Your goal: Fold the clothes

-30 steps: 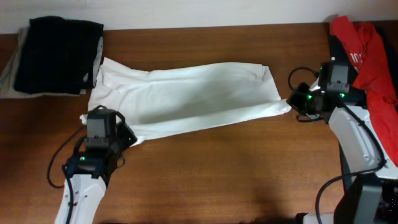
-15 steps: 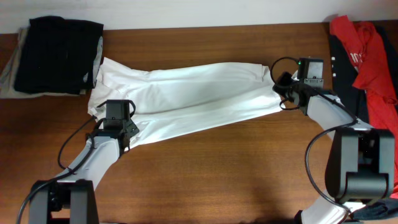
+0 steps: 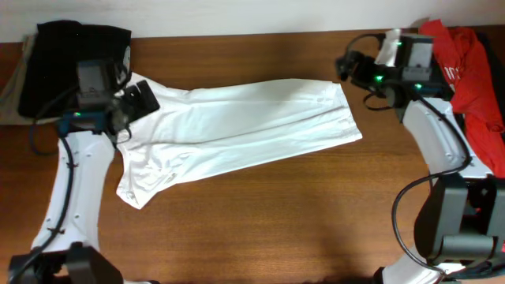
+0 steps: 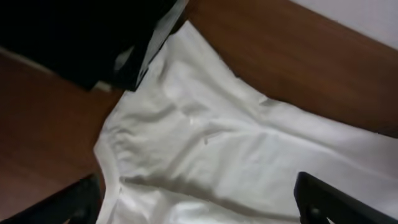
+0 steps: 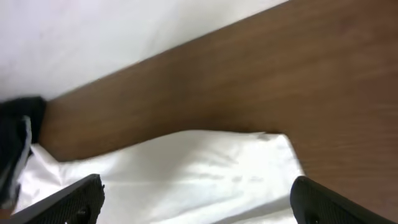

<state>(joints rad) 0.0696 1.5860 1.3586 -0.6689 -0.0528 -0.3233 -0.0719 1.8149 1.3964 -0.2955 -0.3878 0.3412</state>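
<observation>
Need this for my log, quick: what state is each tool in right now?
Left tool: open, holding nothing, above the white shirt.
Right tool: open, holding nothing.

A: Overhead is evenly lit and fairly sharp. The white shirt point(image 3: 237, 126) nearly blows out; its folds show only as faint grey shadows.
B: Diffuse light, then. The brown bench point(image 3: 276, 213) looks matte, shadows soft-edged. And the 2 wrist views?
A: Softer, blurred. The black garment point(image 4: 62, 31) is a featureless dark mass, and the wall point(image 5: 93, 37) in the right wrist view is washed-out white.
</observation>
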